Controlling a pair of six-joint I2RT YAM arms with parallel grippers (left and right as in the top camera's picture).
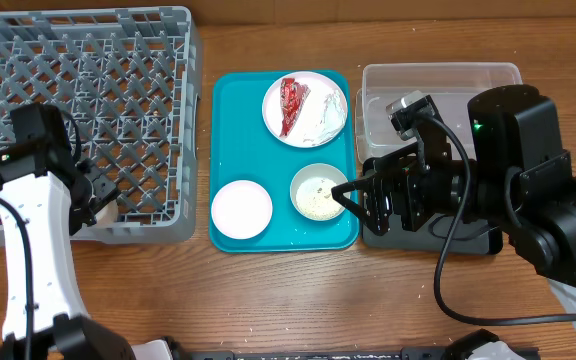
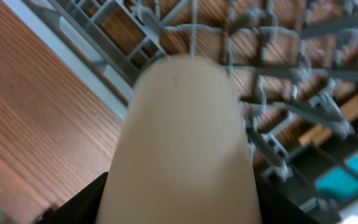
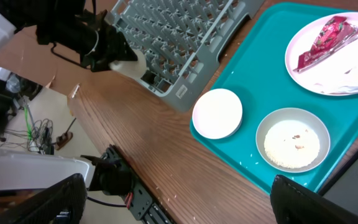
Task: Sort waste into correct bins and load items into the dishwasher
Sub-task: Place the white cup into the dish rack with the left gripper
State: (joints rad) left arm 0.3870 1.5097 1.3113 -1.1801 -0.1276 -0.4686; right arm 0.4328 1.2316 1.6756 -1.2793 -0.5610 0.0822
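My left gripper (image 1: pixel 95 203) is shut on a beige cup (image 1: pixel 106 213) near the middle of the front edge of the grey dishwasher rack (image 1: pixel 88 70). In the left wrist view the cup (image 2: pixel 179 118) fills the frame between the fingers (image 2: pixel 179 208), with the rack (image 2: pixel 278 68) beyond it. My right gripper (image 1: pixel 353 195) is open and empty, just right of the bowl with rice residue (image 1: pixel 317 192) on the teal tray (image 1: pixel 230 120). The right wrist view shows its fingers (image 3: pixel 179 196) wide apart, the bowl (image 3: pixel 292 144) and a small white dish (image 3: pixel 217 112).
A plate (image 1: pixel 320 120) with a red wrapper (image 1: pixel 293 103) and white napkin sits at the tray's back. A white dish (image 1: pixel 241 208) is at the tray's front left. A clear bin (image 1: pixel 438 80) stands right of the tray, a dark bin (image 1: pixel 423 238) below my right arm.
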